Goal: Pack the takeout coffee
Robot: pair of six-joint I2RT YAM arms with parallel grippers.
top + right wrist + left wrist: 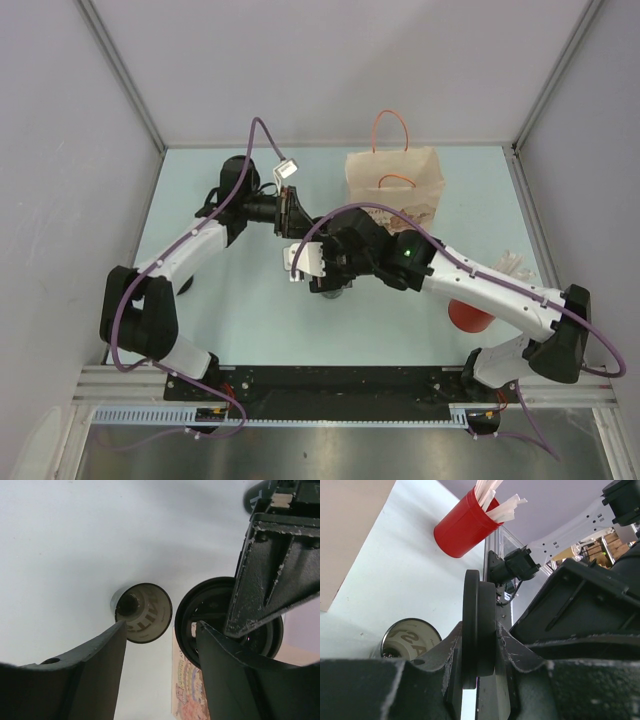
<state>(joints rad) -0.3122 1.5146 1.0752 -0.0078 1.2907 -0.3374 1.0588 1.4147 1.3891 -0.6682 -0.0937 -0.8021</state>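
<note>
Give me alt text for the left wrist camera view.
The left gripper clamps a black lid edge-on. Beyond it on the table sit an open coffee cup and a red cup of white sticks.

In the left wrist view the left claw [479, 630] hides the lower part of the coffee cup [410, 637], and the paper bag [342, 535] runs off the left edge. From above, that cup sits almost wholly under the wrist of the right arm [480, 285] (a dark sliver shows), whose forearm covers part of the red holder [468, 318]. The bag's print is too blurred to read in the right wrist view.
</note>
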